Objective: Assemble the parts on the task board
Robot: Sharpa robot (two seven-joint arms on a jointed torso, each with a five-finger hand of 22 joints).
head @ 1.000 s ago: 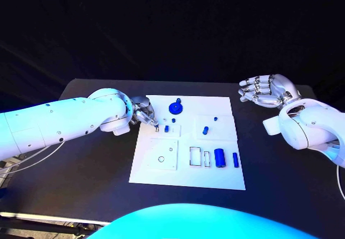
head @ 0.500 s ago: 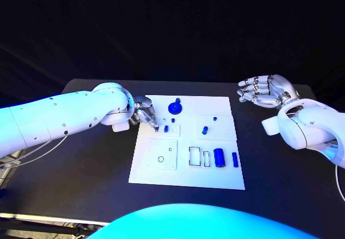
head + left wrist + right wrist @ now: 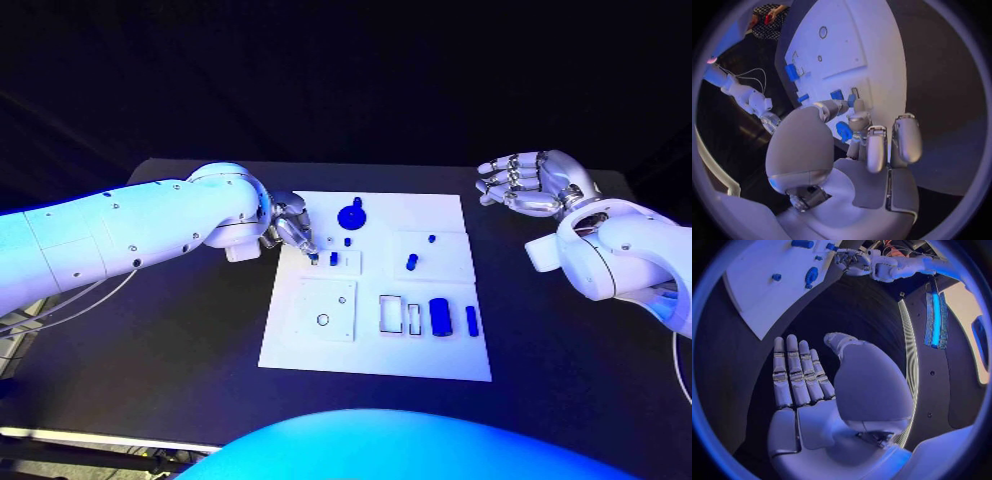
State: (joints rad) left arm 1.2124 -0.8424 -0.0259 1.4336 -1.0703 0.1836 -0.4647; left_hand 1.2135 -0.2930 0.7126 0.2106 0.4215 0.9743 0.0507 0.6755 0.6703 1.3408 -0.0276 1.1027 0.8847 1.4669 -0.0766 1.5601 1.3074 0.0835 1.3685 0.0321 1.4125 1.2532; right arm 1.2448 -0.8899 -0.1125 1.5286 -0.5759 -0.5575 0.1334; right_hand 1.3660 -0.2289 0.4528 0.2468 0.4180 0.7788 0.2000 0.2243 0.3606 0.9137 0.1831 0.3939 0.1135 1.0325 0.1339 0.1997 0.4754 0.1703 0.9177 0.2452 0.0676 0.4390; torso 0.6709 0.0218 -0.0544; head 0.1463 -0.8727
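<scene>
So nearest me on the white board (image 3: 433,350) there's a row of upright-lying bits: a fat blue cylinder (image 3: 440,316) and a thinner blue bar (image 3: 472,320), both with their long axis running away from me, next to a couple of empty rectangular slots (image 3: 392,313). Left of those is a square panel (image 3: 326,309) with a small ring-shaped hole in it. The board itself sits in the middle of the black bench (image 3: 188,330), long side pointing away from me.

Further up, a small blue peg (image 3: 411,262) lies slightly tilted on the right-hand square, with a tinier blue dot (image 3: 431,239) beyond it. My left hand (image 3: 293,230) is at the board's left edge, fingers (image 3: 856,121) curled down and bunched together right by another small blue peg (image 3: 335,258). In the left wrist view the fingertips are pressed close around a blue piece (image 3: 844,131), but my own thumb and palm cover most of it, so I honestly can't tell whether I've got a grip on it or am only touching it.

At the far end there's a blue round knob-like part (image 3: 352,214); its shape is hard to make out.

My right hand (image 3: 531,182) hovers off the board above the bench's far right corner, fingers loosely apart, holding nothing.
</scene>
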